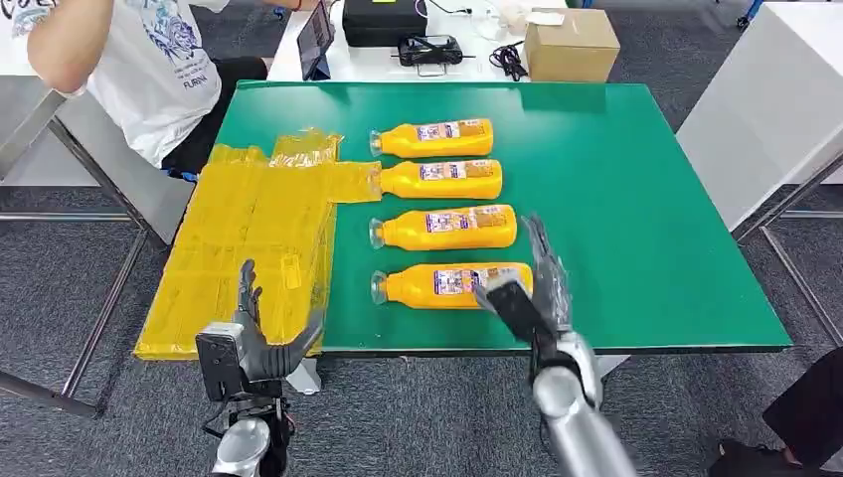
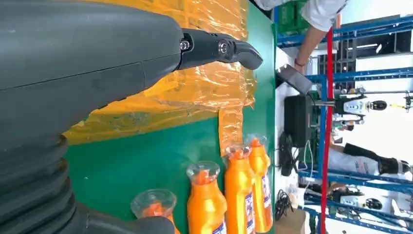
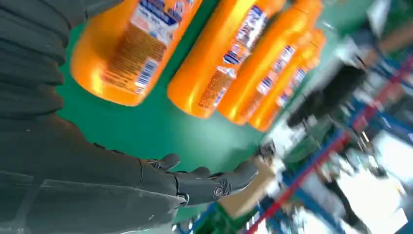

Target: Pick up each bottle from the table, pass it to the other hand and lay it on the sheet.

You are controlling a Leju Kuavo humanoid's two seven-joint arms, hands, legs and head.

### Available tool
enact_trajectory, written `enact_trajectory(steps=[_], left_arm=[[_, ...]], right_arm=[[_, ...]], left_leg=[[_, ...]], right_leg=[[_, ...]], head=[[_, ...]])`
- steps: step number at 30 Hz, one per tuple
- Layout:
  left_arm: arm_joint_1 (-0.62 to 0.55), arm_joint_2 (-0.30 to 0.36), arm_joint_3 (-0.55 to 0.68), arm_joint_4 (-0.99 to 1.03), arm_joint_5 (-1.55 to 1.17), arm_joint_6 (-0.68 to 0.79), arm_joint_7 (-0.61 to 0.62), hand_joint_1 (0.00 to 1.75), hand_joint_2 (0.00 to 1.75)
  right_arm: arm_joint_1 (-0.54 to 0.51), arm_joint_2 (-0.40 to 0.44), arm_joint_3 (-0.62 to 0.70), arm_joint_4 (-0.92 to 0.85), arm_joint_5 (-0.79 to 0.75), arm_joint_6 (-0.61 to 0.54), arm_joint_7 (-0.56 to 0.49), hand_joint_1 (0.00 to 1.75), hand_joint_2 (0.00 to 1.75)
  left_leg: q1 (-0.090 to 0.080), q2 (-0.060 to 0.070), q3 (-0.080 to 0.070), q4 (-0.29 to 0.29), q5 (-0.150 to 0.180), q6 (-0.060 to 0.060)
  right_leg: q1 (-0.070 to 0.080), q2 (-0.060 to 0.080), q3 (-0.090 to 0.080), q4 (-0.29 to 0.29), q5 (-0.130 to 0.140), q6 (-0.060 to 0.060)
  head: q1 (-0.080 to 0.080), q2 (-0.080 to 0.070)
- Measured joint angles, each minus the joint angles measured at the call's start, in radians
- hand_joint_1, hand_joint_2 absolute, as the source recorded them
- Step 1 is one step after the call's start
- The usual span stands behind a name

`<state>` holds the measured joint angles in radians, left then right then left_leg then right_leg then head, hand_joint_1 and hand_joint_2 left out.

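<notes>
Right robot hand (image 1: 537, 283) spread beside nearest bottle (image 1: 447, 285); holds nothing

Four bottles lie in a column down the middle of my table (image 1: 646, 199), the nearest bottle (image 1: 452, 284) just beside my right hand (image 1: 532, 283), whose spread fingers (image 1: 542, 248) hover over its base end. Narrow green gaps separate the bottles. To their right the table is bare. On the left the yellow sheet (image 1: 249, 238) lies crumpled, its tab reaching the second bottle (image 1: 442, 179). My left hand (image 1: 253, 333) hangs open over the sheet's near edge. A person (image 1: 149, 70) sits by the far left corner.
</notes>
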<state>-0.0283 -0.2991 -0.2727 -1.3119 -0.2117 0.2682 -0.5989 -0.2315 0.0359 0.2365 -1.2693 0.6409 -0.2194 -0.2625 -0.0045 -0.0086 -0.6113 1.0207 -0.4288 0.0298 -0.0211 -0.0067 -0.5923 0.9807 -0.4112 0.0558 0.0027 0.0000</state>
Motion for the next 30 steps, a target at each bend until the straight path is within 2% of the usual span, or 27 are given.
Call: enact_trajectory(steps=[4, 11, 21, 30], left_arm=[[-0.002, 0.0, 0.005, 0.008, 0.0, -0.002, -0.003, 0.0, 1.75], [-0.009, 0.0, 0.011, 0.02, -0.002, -0.003, -0.004, 0.0, 1.75], [-0.031, 0.0, 0.011, 0.054, -0.008, -0.019, -0.013, 0.0, 1.75], [-0.071, 0.0, 0.008, 0.1, -0.002, -0.022, -0.019, 0.0, 1.75]], right_arm=[[-0.07, -0.028, 0.0, 0.058, 0.005, 0.023, 0.016, 0.0, 1.75], [-0.117, -0.052, 0.006, 0.116, -0.002, 0.065, 0.028, 0.0, 1.75], [-0.301, -0.083, 0.111, 0.32, -0.15, 0.381, 0.04, 0.0, 1.75], [-0.381, -0.119, 0.241, 0.367, -0.354, 0.526, -0.004, 0.0, 1.75]], left_leg=[[0.0, -0.001, 0.0, 0.0, 0.0, 0.0], [0.0, -0.001, -0.002, 0.0, 0.0, 0.0], [0.0, -0.001, -0.002, 0.0, 0.001, 0.001], [0.0, 0.0, -0.002, 0.0, 0.001, 0.001]], right_leg=[[0.0, 0.0, 0.0, 0.0, 0.0, 0.0], [0.0, 0.0, -0.001, 0.0, 0.0, 0.001], [0.0, 0.0, -0.001, 0.0, 0.003, -0.001], [0.0, 0.0, -0.001, 0.0, 0.002, -0.001]], head=[[0.0, 0.0], [0.0, 0.0], [0.0, 0.0], [0.0, 0.0]])
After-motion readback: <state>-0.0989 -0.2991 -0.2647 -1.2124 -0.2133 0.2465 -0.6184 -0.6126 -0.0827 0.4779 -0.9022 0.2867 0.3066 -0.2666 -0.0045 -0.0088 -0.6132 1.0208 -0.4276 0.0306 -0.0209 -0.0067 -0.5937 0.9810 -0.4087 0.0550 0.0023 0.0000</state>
